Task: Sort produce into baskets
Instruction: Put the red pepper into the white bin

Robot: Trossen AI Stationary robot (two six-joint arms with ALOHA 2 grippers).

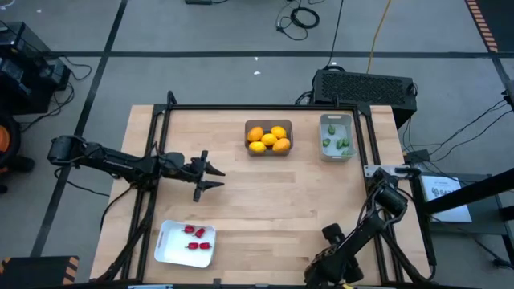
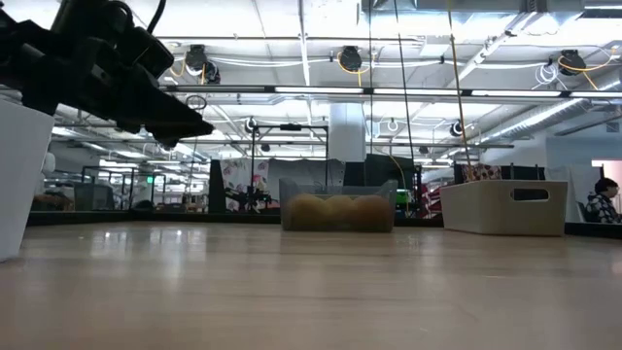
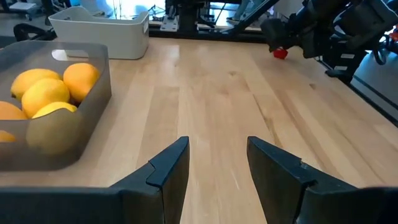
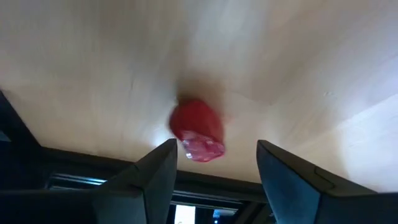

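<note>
1. The dark grey bin [image 1: 269,136] holds yellow and orange fruits [image 3: 46,93]; the pale bin [image 1: 336,136] holds green pieces; the white tray [image 1: 184,243] holds red ones.
2. The left gripper [image 1: 210,178] hovers mid-table, fingers parted, empty.
3. The right gripper [image 4: 214,163], at the table's near edge, stands open over a red piece [image 4: 196,129], not touching it.

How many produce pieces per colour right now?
Yellow and orange round toy fruits, dark grey square bin: 5
Small red toy pieces: 5 (4 in white shallow tray, 1 loose red piece at right gripper)
Small green toy pieces, pale grey narrow bin: about 4, hard to separate
Total: about 14
</note>
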